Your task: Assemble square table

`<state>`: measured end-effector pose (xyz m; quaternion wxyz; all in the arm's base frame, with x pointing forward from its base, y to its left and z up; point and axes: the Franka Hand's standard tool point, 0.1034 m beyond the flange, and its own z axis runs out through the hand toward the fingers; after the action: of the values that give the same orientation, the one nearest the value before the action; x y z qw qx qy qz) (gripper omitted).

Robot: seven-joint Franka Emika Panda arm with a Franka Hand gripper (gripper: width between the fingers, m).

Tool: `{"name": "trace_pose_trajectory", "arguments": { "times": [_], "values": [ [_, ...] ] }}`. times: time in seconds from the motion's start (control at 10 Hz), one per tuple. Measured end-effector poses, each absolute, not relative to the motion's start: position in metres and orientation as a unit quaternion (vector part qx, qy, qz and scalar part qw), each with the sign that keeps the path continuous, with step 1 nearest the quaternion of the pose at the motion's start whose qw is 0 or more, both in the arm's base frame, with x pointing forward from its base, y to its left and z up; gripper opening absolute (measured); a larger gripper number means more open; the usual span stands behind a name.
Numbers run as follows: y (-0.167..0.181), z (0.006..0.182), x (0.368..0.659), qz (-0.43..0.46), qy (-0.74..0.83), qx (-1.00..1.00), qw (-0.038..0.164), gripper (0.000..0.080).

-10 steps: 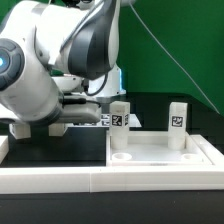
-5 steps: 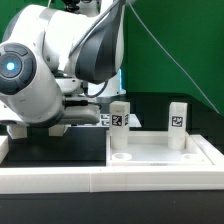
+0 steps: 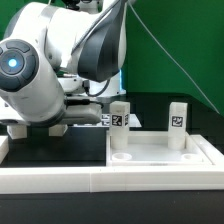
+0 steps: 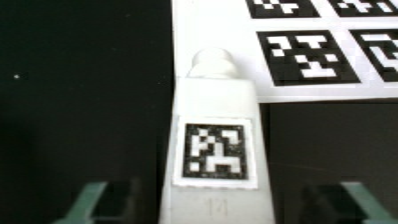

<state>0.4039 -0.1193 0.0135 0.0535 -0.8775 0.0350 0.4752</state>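
Observation:
The white square tabletop (image 3: 160, 152) lies at the exterior view's lower right. Two white tagged legs (image 3: 119, 122) (image 3: 177, 122) stand upright at its far corners. In the wrist view a third white leg (image 4: 214, 120) with a black-and-white tag lies on the black table, its rounded end near the marker board. My gripper (image 4: 217, 205) is open and straddles this leg. One finger (image 4: 89, 200) and the other (image 4: 347, 200) stand apart from its sides. In the exterior view the arm's body hides my fingers and this leg.
The marker board (image 4: 320, 45) with several tags lies just past the leg's rounded end; it also shows in the exterior view (image 3: 95, 120). A long white rail (image 3: 60, 180) runs along the front. The arm's bulk (image 3: 45, 75) fills the exterior view's left.
The arm's body has shifted a little toward the exterior view's right and turned, then barely moved in the last half second. The tabletop and upright legs have not moved.

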Motion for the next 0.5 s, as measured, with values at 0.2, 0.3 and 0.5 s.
{"name": "trace_pose_trajectory", "arguments": {
  "times": [0.2,0.3,0.5],
  "values": [
    [-0.1193,0.0135,0.4036,0.475,0.035,-0.877,0.053,0.0289],
    [-0.1193,0.0135,0.4036,0.475,0.035,-0.877,0.053,0.0289],
    [-0.1194,0.0136,0.4036,0.476,0.035,-0.877,0.053,0.0289]
  ]
}}
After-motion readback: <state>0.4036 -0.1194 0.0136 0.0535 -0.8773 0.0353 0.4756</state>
